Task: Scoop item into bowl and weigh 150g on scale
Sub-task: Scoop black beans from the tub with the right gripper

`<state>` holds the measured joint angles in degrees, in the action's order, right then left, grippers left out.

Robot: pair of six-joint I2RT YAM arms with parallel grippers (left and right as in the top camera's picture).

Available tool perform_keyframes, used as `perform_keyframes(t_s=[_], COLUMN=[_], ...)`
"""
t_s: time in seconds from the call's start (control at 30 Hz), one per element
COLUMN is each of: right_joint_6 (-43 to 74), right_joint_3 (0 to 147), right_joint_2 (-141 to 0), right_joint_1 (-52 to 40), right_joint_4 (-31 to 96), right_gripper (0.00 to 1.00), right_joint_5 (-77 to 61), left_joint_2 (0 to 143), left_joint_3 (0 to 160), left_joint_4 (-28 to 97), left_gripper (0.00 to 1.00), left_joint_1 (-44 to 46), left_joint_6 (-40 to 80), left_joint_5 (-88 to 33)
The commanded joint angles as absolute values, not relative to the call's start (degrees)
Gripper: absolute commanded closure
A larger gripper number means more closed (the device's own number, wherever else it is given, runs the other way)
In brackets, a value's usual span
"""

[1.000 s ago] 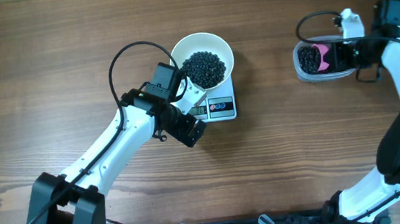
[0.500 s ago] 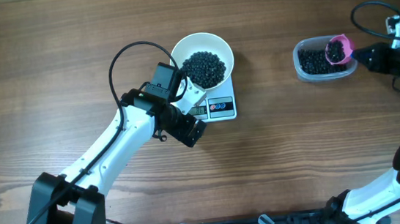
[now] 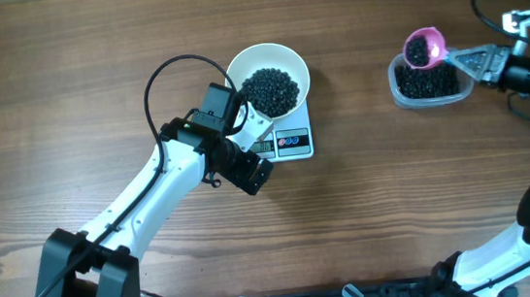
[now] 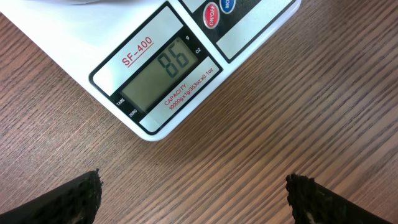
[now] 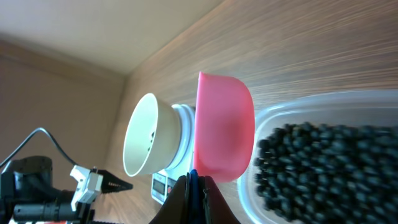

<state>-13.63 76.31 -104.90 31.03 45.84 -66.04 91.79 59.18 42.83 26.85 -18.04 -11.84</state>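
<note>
Open table (image 3: 350, 72) lies between the bowl (image 3: 266, 53) and the tub (image 3: 399, 97). The left arm (image 3: 152, 189) blocks the scale (image 3: 294, 143) from its front-left; the bowl's right side stands free.

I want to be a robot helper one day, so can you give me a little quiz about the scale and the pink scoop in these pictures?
1. True or false: the round white bowl of tiny black beans sits on the small flat white kitchen scale.
2. The scale's grey display reads: A) 86 B) 150 C) 0
3. Which gripper is shut on the small pink plastic scoop: the left gripper or the right gripper?
Key: 1 true; 2 A; 3 the right gripper.
</note>
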Motion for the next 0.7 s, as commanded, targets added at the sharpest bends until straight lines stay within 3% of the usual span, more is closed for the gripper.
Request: perform_keyframes(t_s=[0.0, 0.13, 0.37, 0.67], right_joint_6=[-13.02, -10.39, 5.58, 8.73], right_joint_3=[75.83, 75.83, 75.83, 75.83], right_joint_2=[-105.84, -105.84, -105.84, -98.65], right_joint_1=[26.17, 19.27, 6.42, -2.17], right_joint_4=[45.71, 43.83, 25.85, 22.76], right_gripper=[0.96, 0.96, 0.96, 0.96], right_joint_5=[-69.1, -69.14, -77.97, -56.38], left_joint_2=[91.18, 91.18, 91.18, 91.18], left_joint_3=[58.81, 58.81, 58.81, 58.81], left_joint_4=[42.83, 42.83, 42.83, 42.83], left_gripper=[0.0, 0.0, 0.0, 0.0], left_joint_1=[26.89, 26.89, 26.89, 26.89], left_joint_6=[-17.69, -17.69, -17.69, -17.69], left_joint_5=[-12.34, -12.34, -12.34, -12.36])
